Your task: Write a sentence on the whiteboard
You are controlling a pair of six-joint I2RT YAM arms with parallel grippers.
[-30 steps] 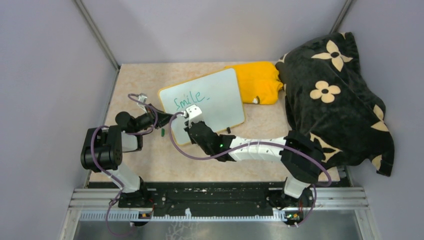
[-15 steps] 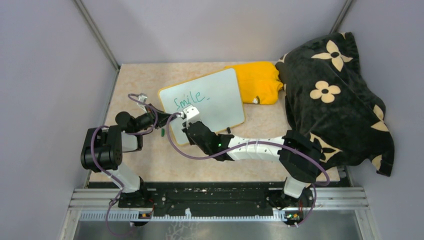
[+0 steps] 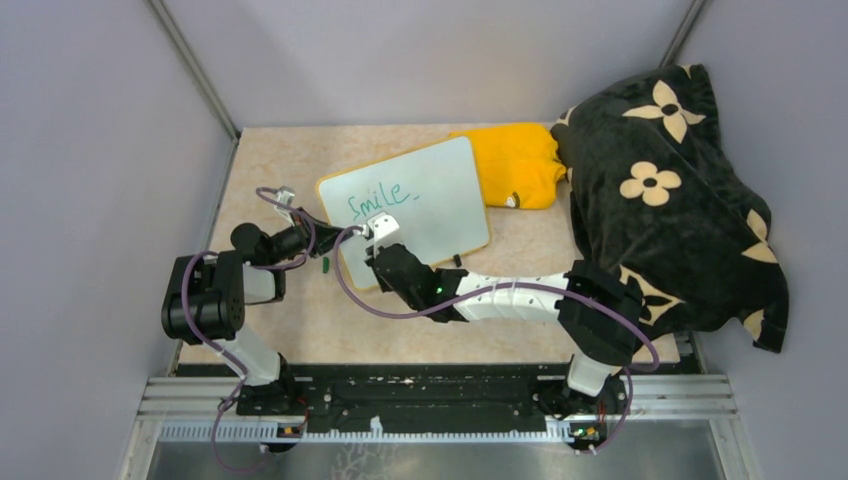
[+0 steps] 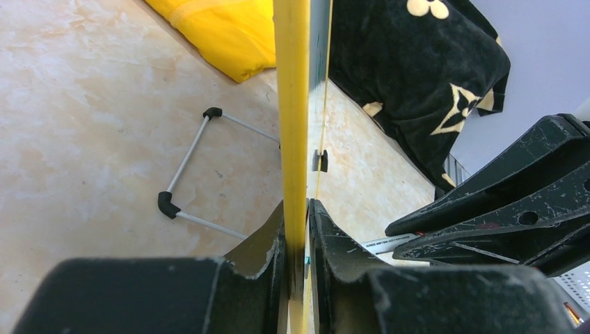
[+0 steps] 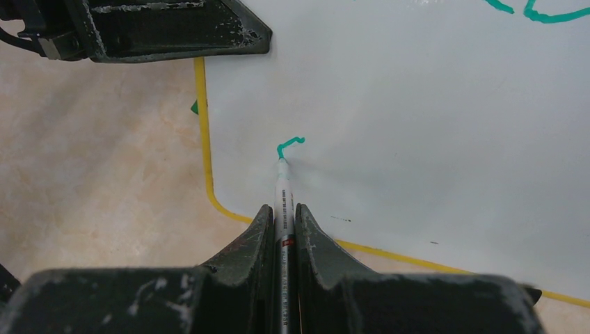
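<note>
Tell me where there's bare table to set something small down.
Bare table in the far-left corner behind the whiteboard, and between it and the black blanket. Crowded at the board's left edge: left gripper clamping, right gripper writing.

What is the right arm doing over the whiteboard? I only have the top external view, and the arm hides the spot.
Observer: The right pincer is shut on a marker, its tip touching the whiteboard at the end of a short green stroke.
Operator: And the left arm?
Observer: The left pincer is shut on the board's yellow rim, seen edge-on.
Operator: Anything behind the board?
Observer: A wire stand with black-capped corners juts from the side facing away from the marker.
</note>
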